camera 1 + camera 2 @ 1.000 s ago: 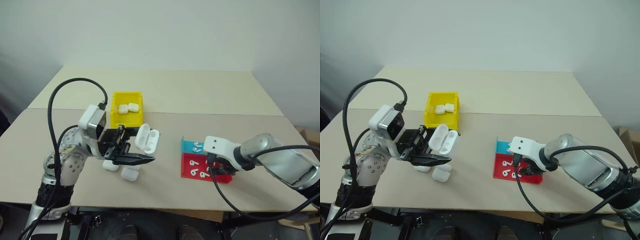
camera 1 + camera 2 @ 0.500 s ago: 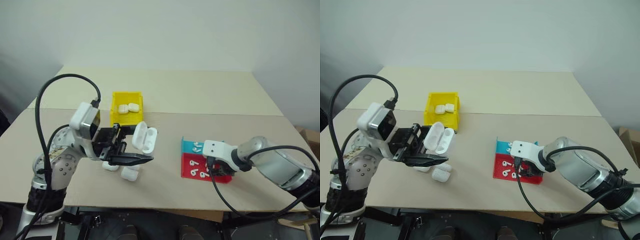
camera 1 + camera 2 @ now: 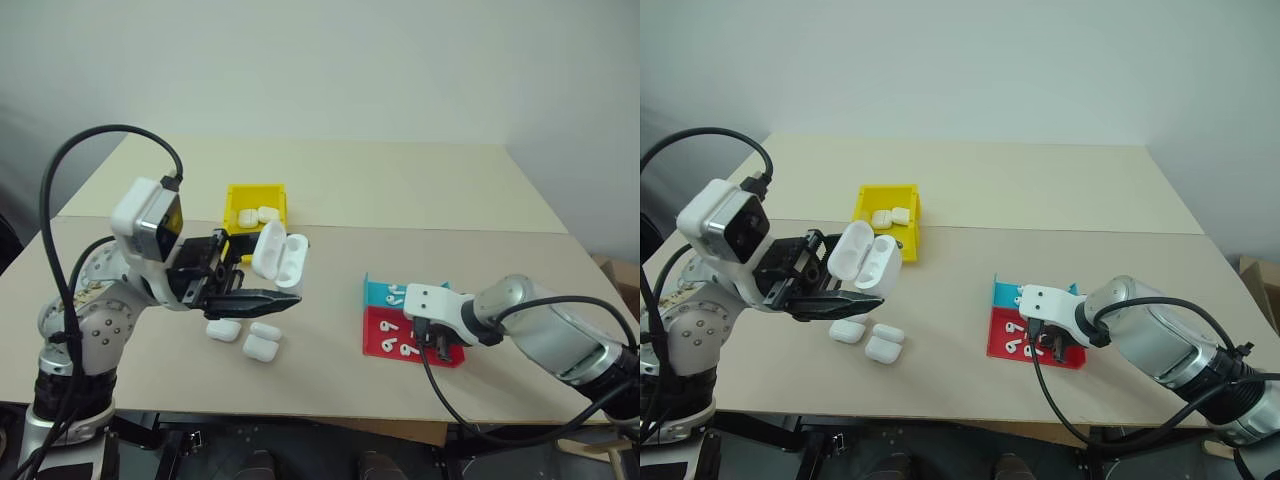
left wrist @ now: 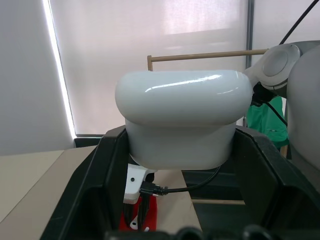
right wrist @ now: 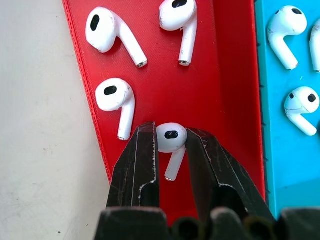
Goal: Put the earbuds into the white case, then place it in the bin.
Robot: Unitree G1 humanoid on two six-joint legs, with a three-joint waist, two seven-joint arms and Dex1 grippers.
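Picking one tiny glossy white earbud [image 5: 171,138] out of the shallow red plastic tray [image 5: 220,90] is the step in hand, as far as I can judge. The right gripper [image 5: 170,145] is down in that tray with its black jaws drawn narrow on either side of the bud's round head, the stem hanging between them. Whether they're truly pinching yet or just touching, I can't tell.

How I'd do it well: squeeze on the head, not the stem, and lift straight up, because three more buds lie near it in the red tray and a sideways drag could knock them. The shallow blue tray [image 5: 287,75] touching the red one holds more buds, so stay off that wall too.

The left gripper [image 3: 262,300] has its jaws closed on the glossy white rounded case [image 3: 277,257], lid flipped open, held up off the pale surface [image 3: 400,190] well left of the red tray. It should hold steady with the wells facing up.

The bright yellow plastic bin [image 3: 254,213], farther left and back from the red tray, already holds closed cases. Two spare cases [image 3: 245,338] lie on the surface below the held one.
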